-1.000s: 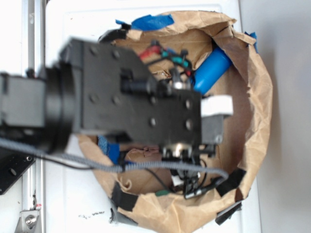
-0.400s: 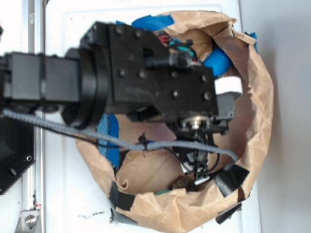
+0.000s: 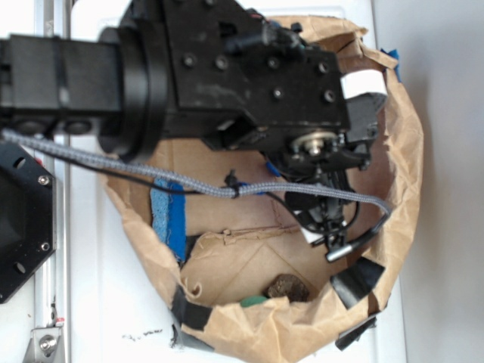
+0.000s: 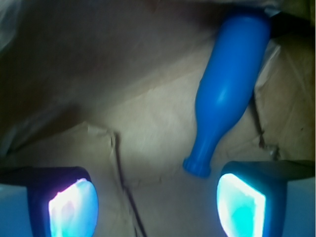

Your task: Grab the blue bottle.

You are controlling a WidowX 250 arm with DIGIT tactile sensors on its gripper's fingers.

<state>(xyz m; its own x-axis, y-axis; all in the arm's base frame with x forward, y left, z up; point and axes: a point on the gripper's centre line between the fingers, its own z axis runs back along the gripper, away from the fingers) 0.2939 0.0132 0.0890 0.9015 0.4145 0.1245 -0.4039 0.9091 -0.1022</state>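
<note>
Since a second ago, the arm has swung up over the blue bottle [image 4: 232, 84], hiding it from outside. The end effector [image 4: 157, 202] gapes wide and empty; the bottle lies ahead, seemingly right of center, neck toward the right finger.

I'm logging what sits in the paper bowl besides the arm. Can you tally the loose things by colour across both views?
Blue: 2, the blue bottle and the blue sponge
Brown: 1, a lumpy brown thing
Green: 1, a green thing, mostly hidden
Total: 4
</note>
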